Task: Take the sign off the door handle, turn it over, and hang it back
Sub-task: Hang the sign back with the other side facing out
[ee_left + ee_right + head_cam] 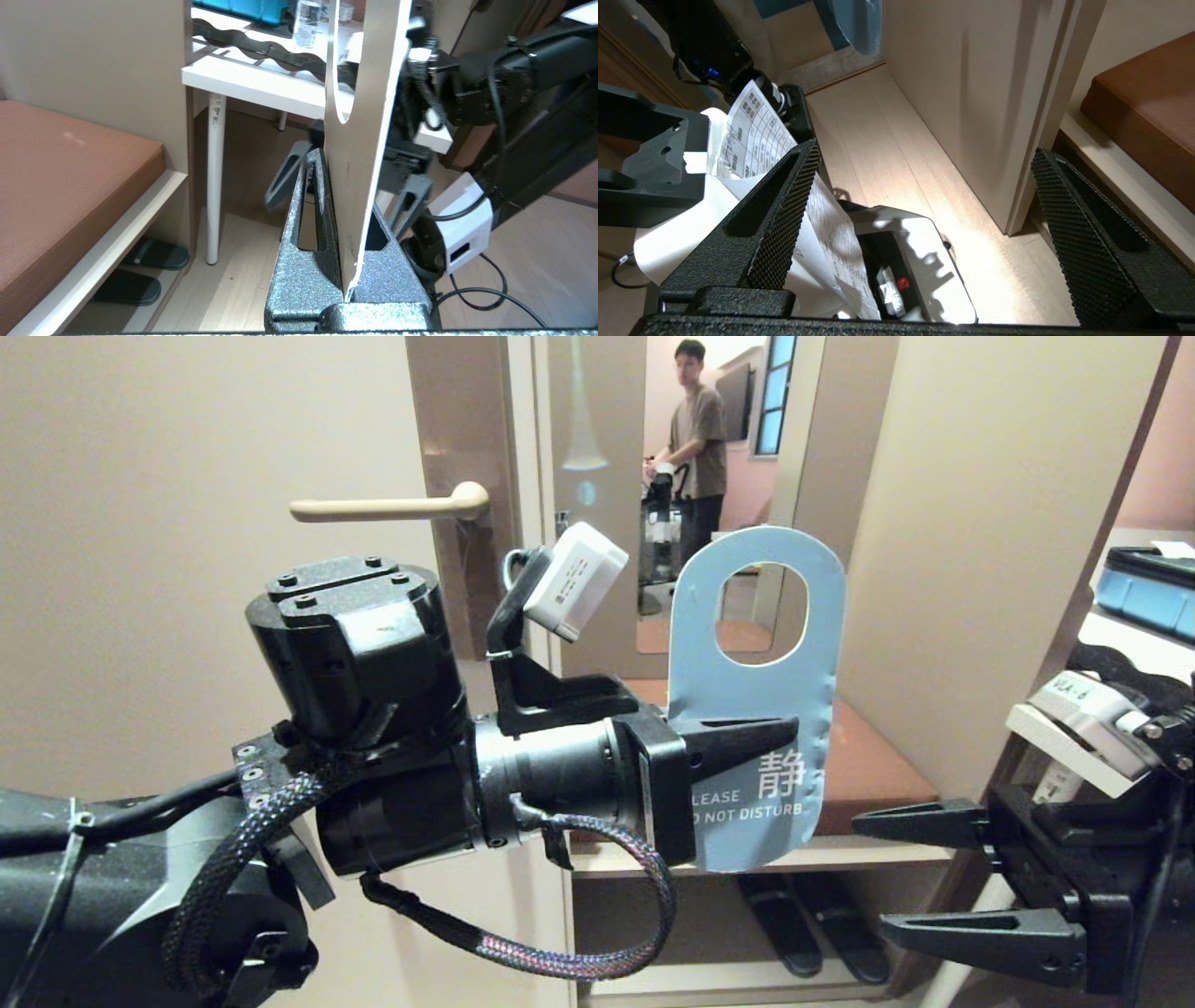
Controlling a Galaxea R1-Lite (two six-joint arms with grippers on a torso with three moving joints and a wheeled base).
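Blue-faced, the sign [754, 709] stands upright off the door handle [387, 507], hole end up, lower end clamped in the left gripper [780, 744]. Just beside it, the right gripper [873, 873] gapes wide, empty.

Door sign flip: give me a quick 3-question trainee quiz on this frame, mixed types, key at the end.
1. True or false: the sign hangs on the door handle.
2. Which gripper holds the sign? A) left gripper B) right gripper C) both
3. Fill in: in the head view, the side of the sign that faces the camera is the ____ one, printed "DO NOT DISTURB".

Key
1. False. The handle is bare; the sign is held upright in the air, to the right of it.
2. A. Its jaws are clamped on the sign's lower part; the right gripper stands open beside it, apart from the card.
3. Blue.
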